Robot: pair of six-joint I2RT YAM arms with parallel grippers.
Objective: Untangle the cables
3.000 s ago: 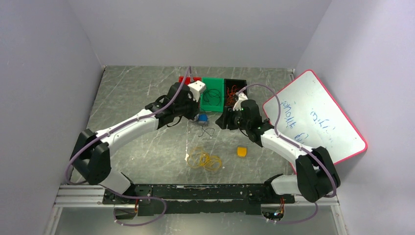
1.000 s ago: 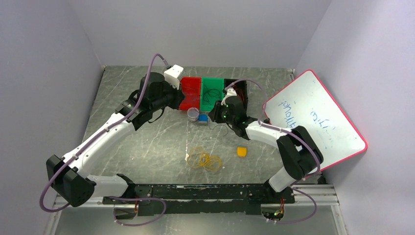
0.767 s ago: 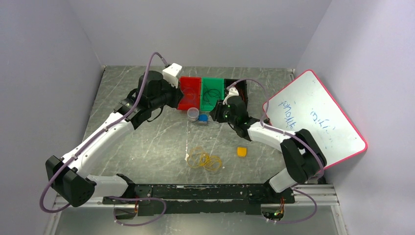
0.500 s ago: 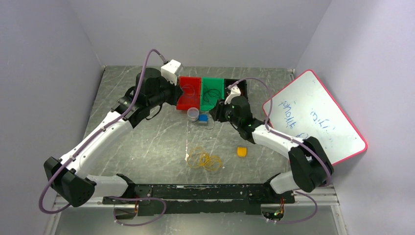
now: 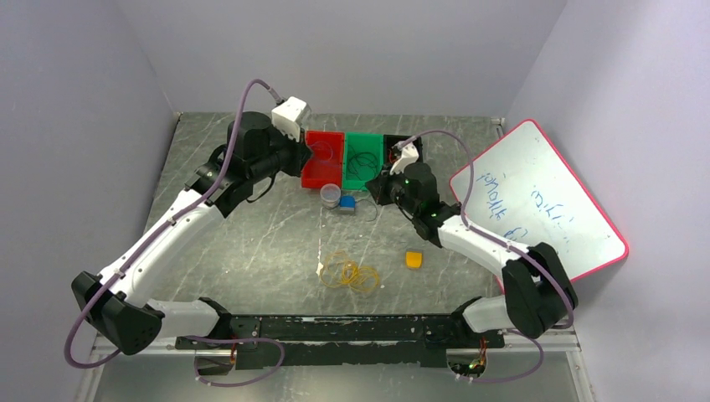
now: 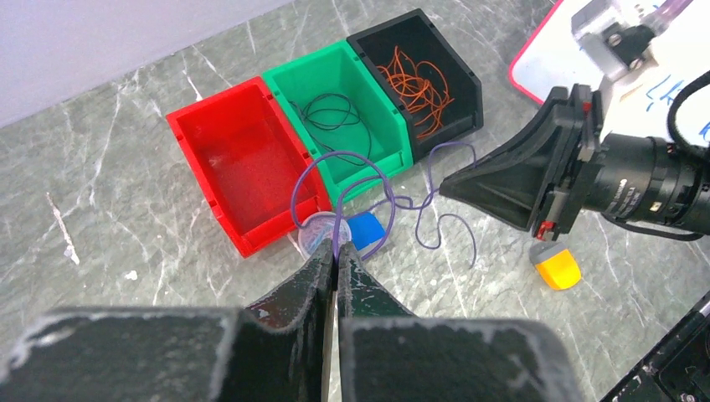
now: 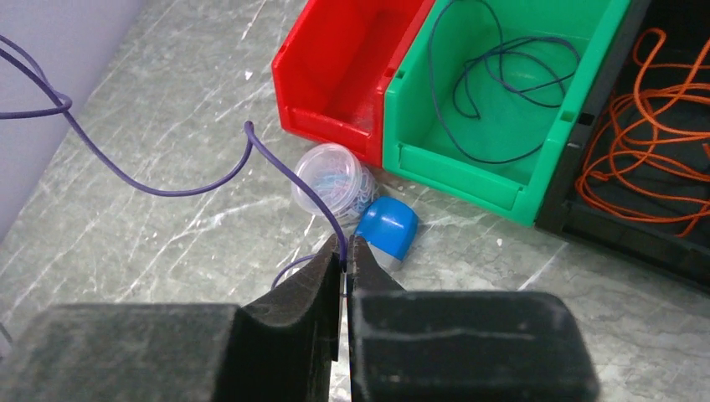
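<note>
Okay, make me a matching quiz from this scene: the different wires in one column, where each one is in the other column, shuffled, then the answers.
Column one
1. orange wires
2. yellow wires
3. dark wire
4. purple wire

Column two
A. pinched by the left gripper and the right gripper
B. in the green bin
C. loose on the table
D. in the black bin

Pairs: 1-D, 2-C, 3-B, 4-A
</note>
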